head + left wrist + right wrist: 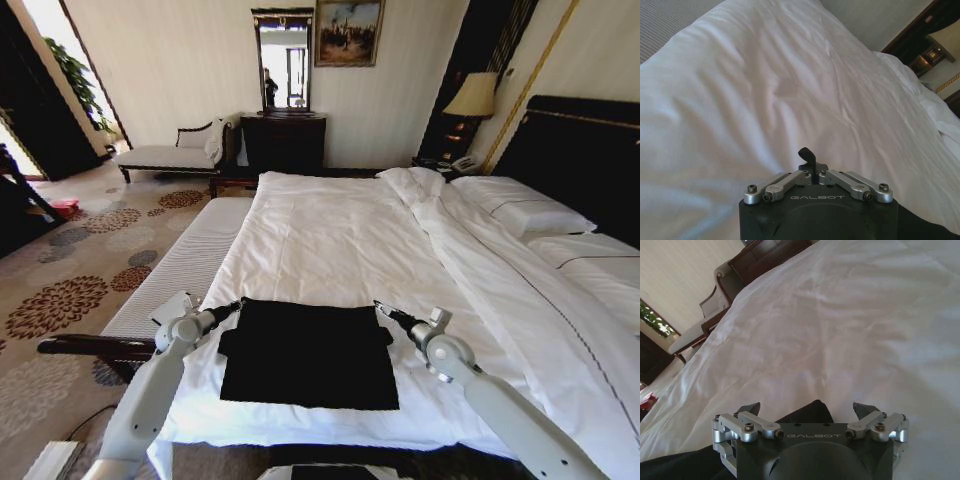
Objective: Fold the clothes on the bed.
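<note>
The clothes, a black T-shirt (pixel 308 352), lie flat and partly folded on the white bed (pixel 330 230), close to its near edge. My left gripper (pixel 238 303) pinches the shirt's far left corner. In the left wrist view that gripper (pixel 809 157) is shut, with a bit of black cloth between its fingertips. My right gripper (pixel 380 309) is at the shirt's far right corner. Seen from the right wrist, this gripper (pixel 806 409) is open, and a black fold of the shirt (pixel 810 414) lies between its fingers (pixel 747 408).
A white-cushioned bench (pixel 190 260) runs along the bed's left side. Pillows (pixel 520 205) and the dark headboard (pixel 585 150) are at the right. A chaise (pixel 175 155), a dark dresser (pixel 285 140) and a lamp (pixel 472 95) stand by the far wall.
</note>
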### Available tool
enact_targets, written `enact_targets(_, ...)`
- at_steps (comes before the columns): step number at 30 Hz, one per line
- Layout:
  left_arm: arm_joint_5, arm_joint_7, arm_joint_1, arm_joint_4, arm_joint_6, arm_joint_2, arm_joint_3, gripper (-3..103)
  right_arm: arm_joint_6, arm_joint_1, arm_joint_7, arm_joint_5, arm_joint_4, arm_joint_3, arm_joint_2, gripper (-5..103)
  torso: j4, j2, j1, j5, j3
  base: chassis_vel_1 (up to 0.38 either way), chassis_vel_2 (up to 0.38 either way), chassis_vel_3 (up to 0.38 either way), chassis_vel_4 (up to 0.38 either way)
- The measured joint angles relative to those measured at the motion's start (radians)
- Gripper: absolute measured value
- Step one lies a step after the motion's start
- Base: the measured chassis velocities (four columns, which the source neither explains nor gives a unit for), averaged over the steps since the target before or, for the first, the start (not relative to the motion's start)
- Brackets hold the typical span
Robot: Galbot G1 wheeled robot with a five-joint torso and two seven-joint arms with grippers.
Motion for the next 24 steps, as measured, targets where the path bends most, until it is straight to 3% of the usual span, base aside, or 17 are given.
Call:
enact_targets(8, 0.000, -0.001, -0.001, -0.001, 0.000, 0.009, 0.000, 1, 0.022, 0.021, -0.112, -0.018, -0.055, -0.048, 0.027, 100, 0.0000, 0.000, 0.000, 0.0000, 0.000, 0.000, 0.000, 0.000, 0.000)
enact_targets(14, 0.001, -0.001, -0.005, 0.002, -0.001, 0.011, 0.001, 1, 0.032, 0.031, -0.148, -0.031, -0.082, -0.065, 0.031, 101, -0.0001, 0.000, 0.000, 0.0001, 0.000, 0.000, 0.000, 0.000, 0.000)
enact_targets(19, 0.002, -0.001, -0.010, 0.004, -0.002, 0.011, 0.004, 1, 0.036, 0.039, -0.161, -0.034, -0.102, -0.073, 0.033, 82, 0.0000, 0.000, 0.000, 0.0001, 0.000, 0.000, 0.000, 0.000, 0.000)
enact_targets(22, 0.004, -0.002, -0.012, 0.005, -0.004, 0.010, 0.005, 1, 0.039, 0.038, -0.169, -0.037, -0.104, -0.073, 0.033, 76, 0.0000, 0.000, 0.000, 0.0002, 0.000, 0.000, 0.000, 0.000, 0.000)
enact_targets(24, 0.006, -0.002, -0.014, 0.005, -0.004, 0.009, 0.005, 1, 0.044, 0.033, -0.183, -0.039, -0.104, -0.073, 0.032, 65, 0.0000, 0.000, 0.000, 0.0002, 0.000, 0.000, 0.000, 0.000, 0.000)
